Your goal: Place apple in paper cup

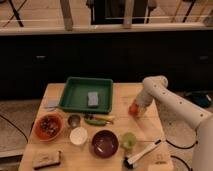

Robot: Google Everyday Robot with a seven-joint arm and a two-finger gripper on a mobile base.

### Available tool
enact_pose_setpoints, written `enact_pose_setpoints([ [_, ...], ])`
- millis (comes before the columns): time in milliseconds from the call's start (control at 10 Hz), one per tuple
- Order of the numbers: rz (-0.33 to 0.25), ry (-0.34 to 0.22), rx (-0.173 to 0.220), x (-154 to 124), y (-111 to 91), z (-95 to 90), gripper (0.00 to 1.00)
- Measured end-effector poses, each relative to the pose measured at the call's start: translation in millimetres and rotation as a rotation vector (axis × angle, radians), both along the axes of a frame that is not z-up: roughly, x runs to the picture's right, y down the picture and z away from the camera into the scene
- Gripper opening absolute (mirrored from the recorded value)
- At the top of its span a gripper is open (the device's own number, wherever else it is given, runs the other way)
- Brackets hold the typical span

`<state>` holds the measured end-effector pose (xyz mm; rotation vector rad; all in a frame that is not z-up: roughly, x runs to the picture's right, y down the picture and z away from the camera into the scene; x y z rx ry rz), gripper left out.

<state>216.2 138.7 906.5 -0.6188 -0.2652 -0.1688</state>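
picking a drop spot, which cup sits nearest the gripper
The green cup, right of the maroon bowl; the gripper is at the apple behind it. The white cup and metal cup sit farther left.

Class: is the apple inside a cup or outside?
Outside: the apple is at the gripper, by the table's right side, apart from the white cup.

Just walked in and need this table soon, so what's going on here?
The robot's arm reaches over the right side of the table, its tool down at the apple. The apple is not in a cup yet; the white cup and green cup stand nearer the front edge.
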Motion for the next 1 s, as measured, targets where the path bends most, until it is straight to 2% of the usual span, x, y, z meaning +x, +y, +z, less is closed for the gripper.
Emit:
enact_pose_setpoints([
  [200,0.001,0.006,0.004,1.1,-0.5,0.4,0.17],
  [400,0.002,0.009,0.017,1.2,-2.3,-1.1,0.02],
  [1000,0.003,0.02,0.035,2.4,-3.9,-2.8,0.0],
])
